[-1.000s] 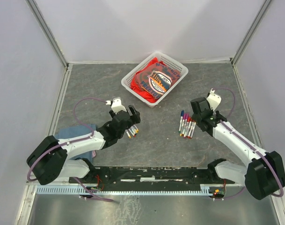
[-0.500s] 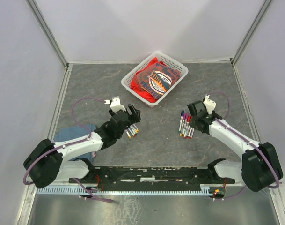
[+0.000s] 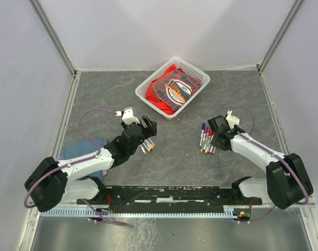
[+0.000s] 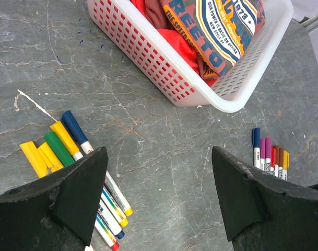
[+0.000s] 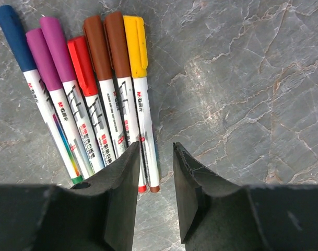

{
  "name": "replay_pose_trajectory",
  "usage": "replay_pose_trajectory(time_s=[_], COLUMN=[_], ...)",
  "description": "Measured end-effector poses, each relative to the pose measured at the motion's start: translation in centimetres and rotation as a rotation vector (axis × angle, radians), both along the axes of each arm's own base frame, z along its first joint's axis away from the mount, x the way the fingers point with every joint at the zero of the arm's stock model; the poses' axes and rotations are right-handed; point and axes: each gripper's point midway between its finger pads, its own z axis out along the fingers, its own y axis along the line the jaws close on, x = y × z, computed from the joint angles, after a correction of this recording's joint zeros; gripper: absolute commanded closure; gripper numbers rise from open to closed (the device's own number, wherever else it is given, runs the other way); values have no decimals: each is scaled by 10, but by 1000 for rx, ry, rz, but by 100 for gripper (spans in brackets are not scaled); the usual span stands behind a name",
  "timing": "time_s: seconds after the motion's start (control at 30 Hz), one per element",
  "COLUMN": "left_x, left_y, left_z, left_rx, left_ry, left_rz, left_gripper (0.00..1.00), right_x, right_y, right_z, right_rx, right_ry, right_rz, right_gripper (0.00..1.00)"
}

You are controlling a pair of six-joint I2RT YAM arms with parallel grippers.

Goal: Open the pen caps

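The right fingers (image 5: 192,183), narrowly apart and empty, are hovering at the tail ends of the pens (image 5: 104,125); the pen caps (image 5: 98,42) are pointing away from them. The left fingers (image 4: 80,183) are gaping wide, empty.

You have two arms with smooth white shells and big black joint housings: the left arm (image 3: 85,163) and the right arm (image 3: 258,151). A thin purple cable (image 3: 88,117) runs in a loose loop along each of them. Near each wrist sits a small white camera box (image 3: 128,116). The left tool (image 4: 159,193) and the right tool (image 5: 154,172) have matte black wedge-shaped fingers (image 5: 117,209), a little rough at the edges. Both bases are fixed on a long black mounting plate (image 3: 169,194).
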Motion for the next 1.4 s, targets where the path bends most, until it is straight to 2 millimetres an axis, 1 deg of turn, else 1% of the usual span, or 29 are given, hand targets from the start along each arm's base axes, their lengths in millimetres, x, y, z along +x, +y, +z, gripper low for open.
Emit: replay_pose_trajectory(time_s=[0.27,0.57,0.7,0.73,0.87,1.0,1.13,1.23,1.4], left_x=[-1,-1,-1,-1,-1,-1,-2,-3,-5], left_y=[1,0,0,0,0,-1,-4,-6,-9], left_z=[8,9,9,9,8,9,10,10,10], left_rx=[-21,-28,-28,-29,-29,-37,-44,-46,-54], left_ry=[-20,-26,-26,-27,-27,-30,-30,-27,-23], left_rz=[0,-1,-2,-2,-2,-10,-24,-33,-56], left_gripper=[14,14,14,14,14,14,13,13,13], right_x=[-3,-8,-6,-6,-3,-1,-3,-5,-15], right_y=[-1,-4,-4,-4,-2,0,0,1,2], right_z=[-12,-20,-23,-23,-23,-23,-23,-23,-22], right_rx=[-16,-26,-30,-31,-24,-13,-2,15,47], right_ry=[42,62,61,60,50,41,33,22,21], right_rz=[-7,-8,-10,-10,-9,-12,-19,-24,-19], right_gripper=[61,61,63,65,80,92,98,99,99])
